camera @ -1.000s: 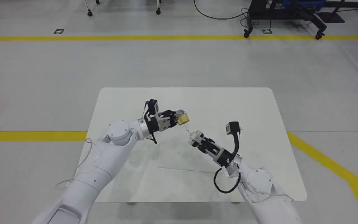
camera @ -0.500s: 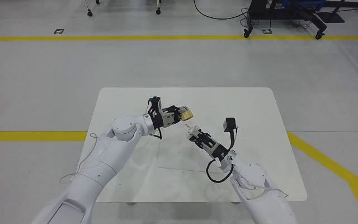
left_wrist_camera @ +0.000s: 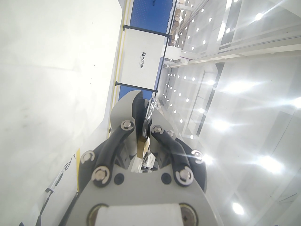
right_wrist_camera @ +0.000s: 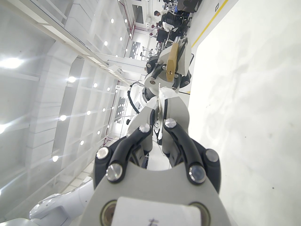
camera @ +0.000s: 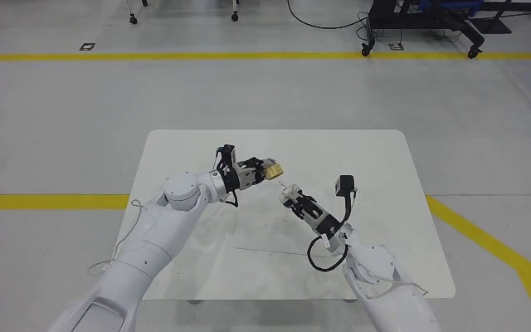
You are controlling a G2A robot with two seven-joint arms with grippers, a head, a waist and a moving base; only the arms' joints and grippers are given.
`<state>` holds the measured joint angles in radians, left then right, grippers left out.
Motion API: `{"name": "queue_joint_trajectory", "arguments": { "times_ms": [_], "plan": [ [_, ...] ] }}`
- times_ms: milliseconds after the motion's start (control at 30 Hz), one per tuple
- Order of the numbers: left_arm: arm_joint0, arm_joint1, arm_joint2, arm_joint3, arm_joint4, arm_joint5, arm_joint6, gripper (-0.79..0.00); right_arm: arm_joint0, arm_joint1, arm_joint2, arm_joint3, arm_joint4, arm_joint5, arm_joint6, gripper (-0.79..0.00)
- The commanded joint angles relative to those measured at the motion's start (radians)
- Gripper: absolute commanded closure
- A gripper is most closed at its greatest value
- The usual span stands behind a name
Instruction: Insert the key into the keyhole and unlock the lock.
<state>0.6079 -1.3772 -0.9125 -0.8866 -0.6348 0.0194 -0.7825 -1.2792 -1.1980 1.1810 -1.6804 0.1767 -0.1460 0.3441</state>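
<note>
The key [right_wrist_camera: 159, 92] could miss the keyhole [right_wrist_camera: 168, 72]. The hole is very small, and both the key and the lock [right_wrist_camera: 171, 64] are up in the air, so a tiny wobble from either arm would make the tip bump the gold face next to the hole. I think the key could also twist or slide if it gets pushed in crooked, because it is thin and is only pinched at its back end.

The right claw [right_wrist_camera: 161, 98] is squeezed tight on the key, and its two fingers are almost together. The silver tip pokes out in front and points at the lock. The tip is near the lock but not touching it.

The left claw [left_wrist_camera: 145, 116] is clamped on the lock, with the shiny loop between its fingers and the gold body sticking out past them. The keyhole end faces the key.

From above, both claws hang over the middle of the white table [camera: 373, 166], with the lock [camera: 273, 171] just beside the right claw [camera: 288, 197].
</note>
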Motion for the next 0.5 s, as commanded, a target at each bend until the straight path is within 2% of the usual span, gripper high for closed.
{"name": "queue_joint_trajectory", "arguments": {
  "times_ms": [0,333,467],
  "plan": [
    [0.000,0.000,0.000,0.000,0.000,0.000,0.000,0.000,0.000,0.000,0.000,0.000,0.000,0.000,0.000,0.000],
    [0.003,0.000,0.000,-0.003,0.001,-0.001,0.004,0.000,-0.005,0.000,-0.005,-0.004,0.008,0.006,0.013,0.000],
    [0.028,0.006,-0.017,-0.047,0.021,0.021,0.040,0.000,-0.017,-0.002,0.003,-0.021,0.023,0.046,0.001,0.000]
  ]
}}
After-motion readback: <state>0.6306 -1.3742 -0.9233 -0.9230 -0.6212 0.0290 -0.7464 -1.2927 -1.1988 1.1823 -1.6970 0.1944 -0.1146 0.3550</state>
